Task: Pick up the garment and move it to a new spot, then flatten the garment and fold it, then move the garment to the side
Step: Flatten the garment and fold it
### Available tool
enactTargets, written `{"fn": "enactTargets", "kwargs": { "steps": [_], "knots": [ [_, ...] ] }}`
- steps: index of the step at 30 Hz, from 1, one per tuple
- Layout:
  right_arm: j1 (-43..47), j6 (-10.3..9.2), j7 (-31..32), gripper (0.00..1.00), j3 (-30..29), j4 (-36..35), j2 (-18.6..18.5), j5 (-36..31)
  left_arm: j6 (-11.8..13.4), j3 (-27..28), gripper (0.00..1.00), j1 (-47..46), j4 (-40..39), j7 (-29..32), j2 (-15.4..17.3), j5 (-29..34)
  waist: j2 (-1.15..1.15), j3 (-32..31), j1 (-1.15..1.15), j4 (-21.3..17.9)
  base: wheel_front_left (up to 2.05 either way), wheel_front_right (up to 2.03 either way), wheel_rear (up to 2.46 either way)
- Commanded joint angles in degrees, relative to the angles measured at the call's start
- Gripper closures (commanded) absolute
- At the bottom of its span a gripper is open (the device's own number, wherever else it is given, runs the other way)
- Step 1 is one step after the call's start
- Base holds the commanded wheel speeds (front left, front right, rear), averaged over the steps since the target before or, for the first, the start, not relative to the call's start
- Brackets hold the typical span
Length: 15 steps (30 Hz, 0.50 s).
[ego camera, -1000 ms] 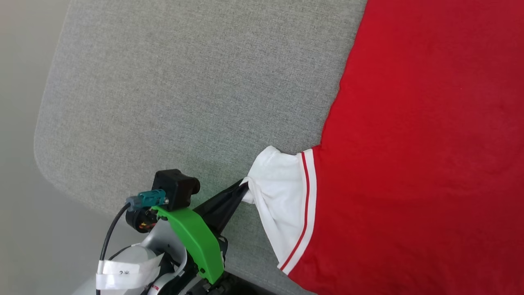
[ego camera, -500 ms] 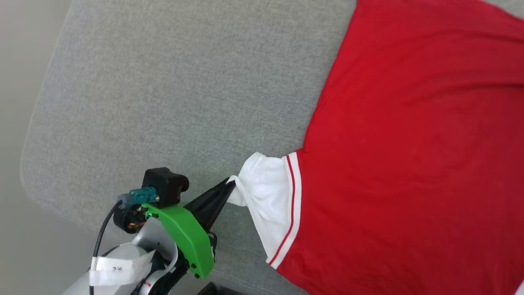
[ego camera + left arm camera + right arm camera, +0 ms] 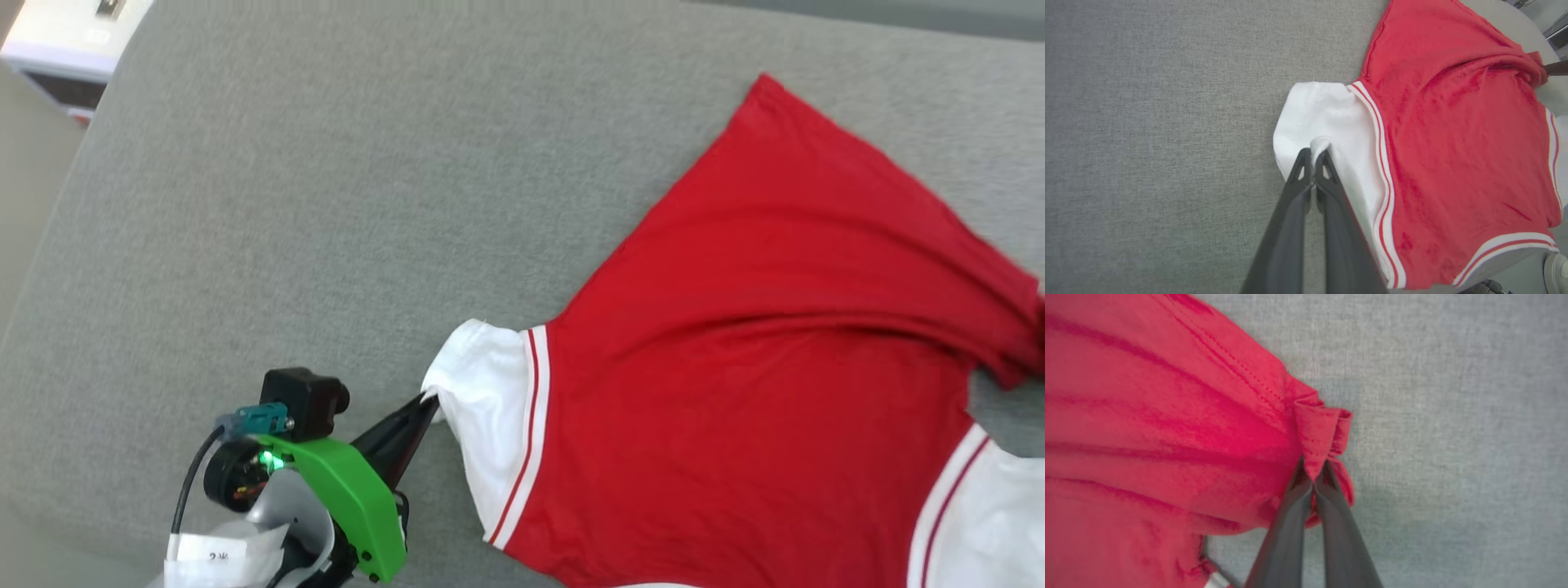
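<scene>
Cloth is stretching between the two arms: the garment [image 3: 735, 367] is lying on the grey padded surface [image 3: 326, 204], spreading away to the right of the left gripper [image 3: 429, 402], whose fingers are pressing together on the edge of the white sleeve [image 3: 482, 408]. The right gripper [image 3: 1312, 475] is pinching a bunched red hem corner [image 3: 1318, 433] over at the other side. Creases are running from one pinch toward the other, so I'd say the right gripper is carrying the hem corner over and is soon letting go.
</scene>
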Motion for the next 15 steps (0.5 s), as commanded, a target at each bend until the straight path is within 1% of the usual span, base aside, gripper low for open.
{"fn": "enactTargets", "kwargs": {
  "steps": [1, 6, 10, 15],
  "knots": [
    [3.6, -0.08, -0.3, 1.0, -0.1, -0.5, 0.7, 0.2, 0.5, 0.1, 1.0, 1.0, 0.4, -0.4, 0.0, -0.8, 0.0, -5.1, 0.0, -4.5, 0.0, 0.0, 0.0],
    [11.3, -0.08, -1.3, 1.0, -2.3, -6.6, 3.7, 2.1, 0.8, 0.1, 1.0, 2.7, 1.4, -1.5, -0.7, -1.7, 0.0, -7.8, 0.0, -6.2, 0.0, 0.0, 0.0],
    [17.2, -0.08, -1.1, 1.0, -3.6, -11.4, 5.5, 2.2, 1.0, 0.4, 1.0, 3.7, 2.3, -2.4, -1.1, -2.4, 0.0, -9.2, 0.0, -7.2, 0.0, 0.0, 0.0],
    [22.8, -0.08, -1.0, 1.0, -5.0, -14.9, 8.0, 2.3, 1.2, 0.7, 1.0, 4.7, 3.0, -3.6, -1.8, -3.1, 0.0, -10.2, 0.0, -8.1, 0.0, 0.0, 0.0]
  ]
}}
